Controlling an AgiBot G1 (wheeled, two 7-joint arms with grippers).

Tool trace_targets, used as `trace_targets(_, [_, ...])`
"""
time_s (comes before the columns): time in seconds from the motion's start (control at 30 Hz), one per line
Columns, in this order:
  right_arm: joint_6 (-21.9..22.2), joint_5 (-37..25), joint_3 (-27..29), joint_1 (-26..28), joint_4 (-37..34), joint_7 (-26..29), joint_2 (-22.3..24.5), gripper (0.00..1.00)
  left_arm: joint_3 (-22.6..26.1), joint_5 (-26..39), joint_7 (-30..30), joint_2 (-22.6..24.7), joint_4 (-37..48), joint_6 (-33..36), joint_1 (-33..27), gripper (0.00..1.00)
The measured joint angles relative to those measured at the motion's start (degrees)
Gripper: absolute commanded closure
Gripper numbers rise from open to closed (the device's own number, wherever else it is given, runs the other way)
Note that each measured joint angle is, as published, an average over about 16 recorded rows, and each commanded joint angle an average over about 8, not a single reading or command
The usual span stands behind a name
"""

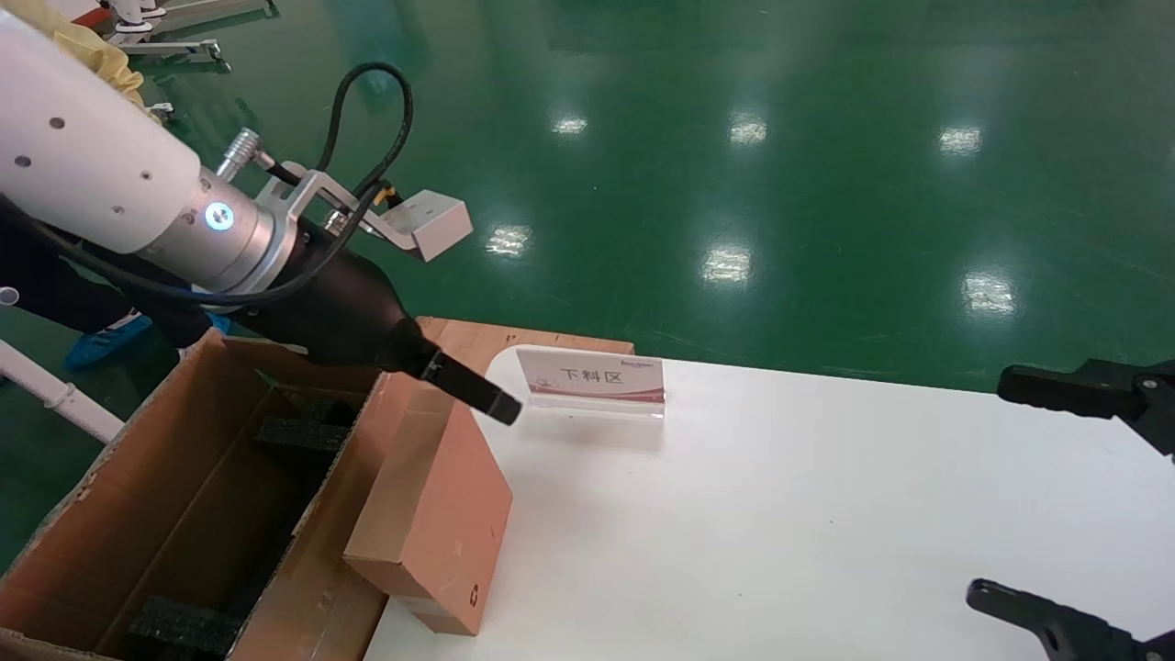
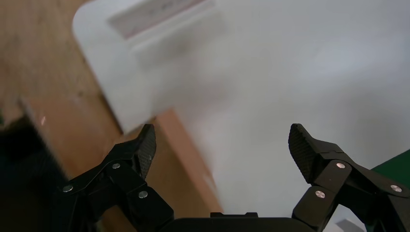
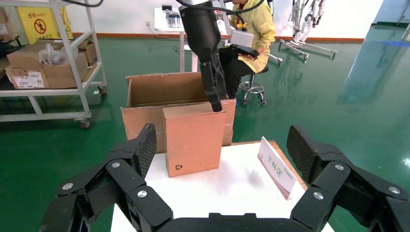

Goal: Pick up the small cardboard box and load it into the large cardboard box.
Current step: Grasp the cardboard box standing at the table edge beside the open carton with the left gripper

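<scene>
The small cardboard box stands upright at the left edge of the white table, against the flap of the large cardboard box. Its recycling mark faces the right wrist view, where the small box stands in front of the large box. My left gripper hovers just above the small box's top edge, open and holding nothing. In the left wrist view the gripper is open, with the small box under one finger and bare table between the fingers. My right gripper stays open at the table's right side.
Black foam blocks lie inside the large box. A white and red sign stands at the table's far edge. A seated person in yellow and a shelf cart with cartons are beyond the large box on the green floor.
</scene>
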Motion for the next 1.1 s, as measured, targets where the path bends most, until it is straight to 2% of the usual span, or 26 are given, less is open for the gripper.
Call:
trace_targets(0.3, [0.0, 0.0, 0.0, 0.0, 0.0, 0.0, 0.0, 0.0, 19.2, -3.1, -9.1, 3.3, 0.1, -0.4, -10.4, 0.0])
trace_targets(0.53, [0.0, 0.0, -0.1, 0.0, 0.0, 0.0, 0.0, 0.0, 29.3, -5.4, -13.0, 5.0, 0.1, -1.5, -14.4, 0.0])
trace_targets(0.77, [0.0, 0.1, -0.1, 0.0, 0.0, 0.0, 0.0, 0.0, 34.1, -6.4, -14.3, 5.2, 0.1, -3.4, -15.4, 0.0])
trace_targets(1.1, [0.1, 0.1, -0.1, 0.0, 0.0, -0.1, 0.1, 0.0, 35.6, -6.5, -13.4, 3.3, 0.1, -7.3, -13.8, 0.0])
